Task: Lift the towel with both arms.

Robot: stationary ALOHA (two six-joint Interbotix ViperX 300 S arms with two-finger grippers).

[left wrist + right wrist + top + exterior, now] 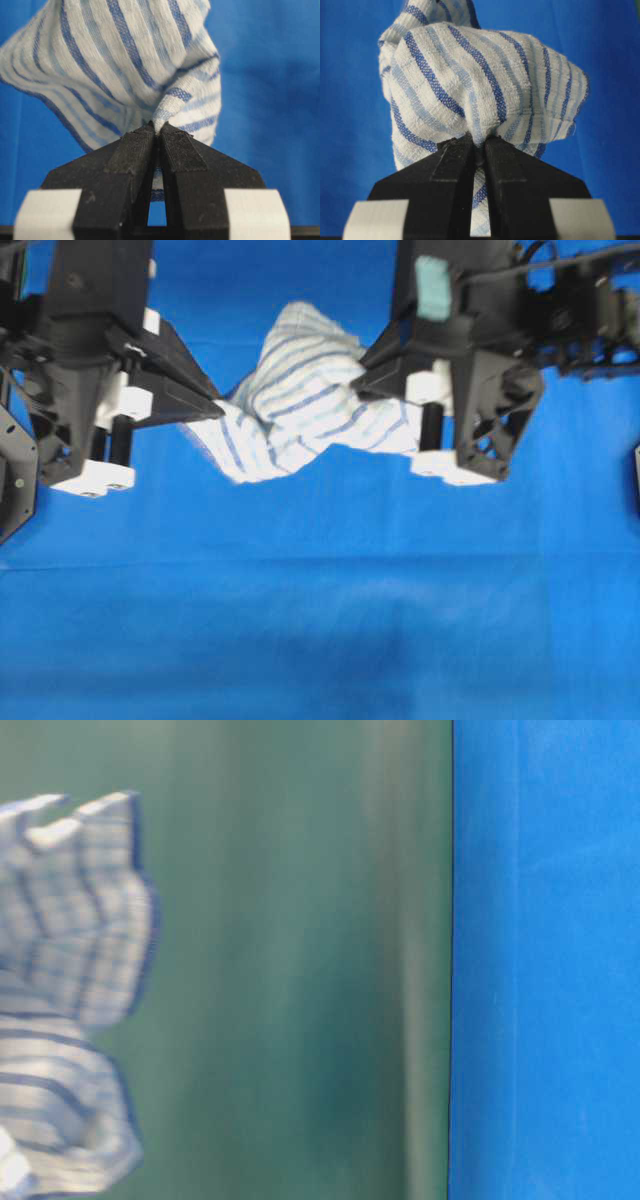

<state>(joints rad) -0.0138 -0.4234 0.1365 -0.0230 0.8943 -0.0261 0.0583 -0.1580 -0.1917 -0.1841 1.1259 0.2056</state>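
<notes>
Your left tool (218, 400) is closed on the towel (305, 395), pinching its left edge; the left wrist view shows the two black fingers (131, 150) pressed together with a fold of the striped cloth (125, 65) caught at their tips. Your right tool (358, 380) is likewise clamped on the towel's right side, and in the right wrist view its fingers (454, 155) nip a bunched ridge of the fabric (480, 85).

The towel, white with blue stripes, hangs between the two tools in the overhead view, bunched up in the middle and sagging toward its lower edge over the blue surface (320, 620). From table level you see its crumpled folds (70, 990) at the left of the frame against a blurred green background, with the blue surface (545, 960) filling the right side. A teal pad (433, 288) sits on the right arm above its tool.
</notes>
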